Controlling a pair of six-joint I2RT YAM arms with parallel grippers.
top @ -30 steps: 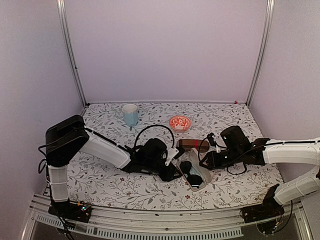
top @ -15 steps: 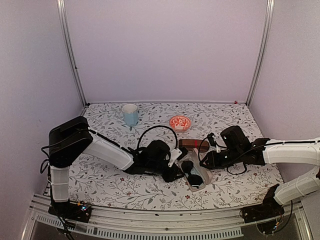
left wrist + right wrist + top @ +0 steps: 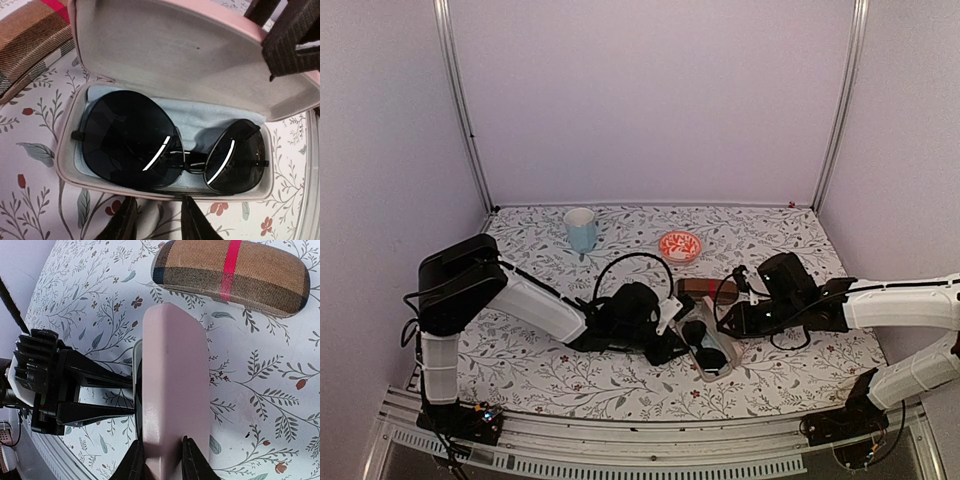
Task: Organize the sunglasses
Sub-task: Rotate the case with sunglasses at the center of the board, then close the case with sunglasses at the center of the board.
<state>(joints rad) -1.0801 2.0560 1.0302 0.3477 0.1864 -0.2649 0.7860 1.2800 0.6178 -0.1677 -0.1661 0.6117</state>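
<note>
The sunglasses (image 3: 170, 150) are seen lying lenses-up inside the open pink case (image 3: 65, 160), on a pale blue cloth (image 3: 200, 117). The temples are apparently folded beneath (only short stubs show at the two ends). Their long axis is matched to that of the case, which in the top view is set aslant on the table (image 3: 540, 370), running from the middle toward the near edge, a little right of centre. The bridge is turned toward the case's open rim.

That open rim is faced by the left gripper (image 3: 157, 212), whose jaws are held slightly apart just beside it. Only tablecloth is seen between them, so nothing is gripped. On the opposite, hinge side the lid (image 3: 165, 50) is raised, and its end is clamped between the fingers of the right gripper (image 3: 163, 457).

The sunglasses are thus bracketed crosswise, with the left gripper nearer the base and the right gripper nearer the lid. Closing is judged to be the step in hand, with the lid to be swung across the short axis toward the left gripper. The brown case (image 3: 230, 277) is left shut just beyond, toward the far edge.
</note>
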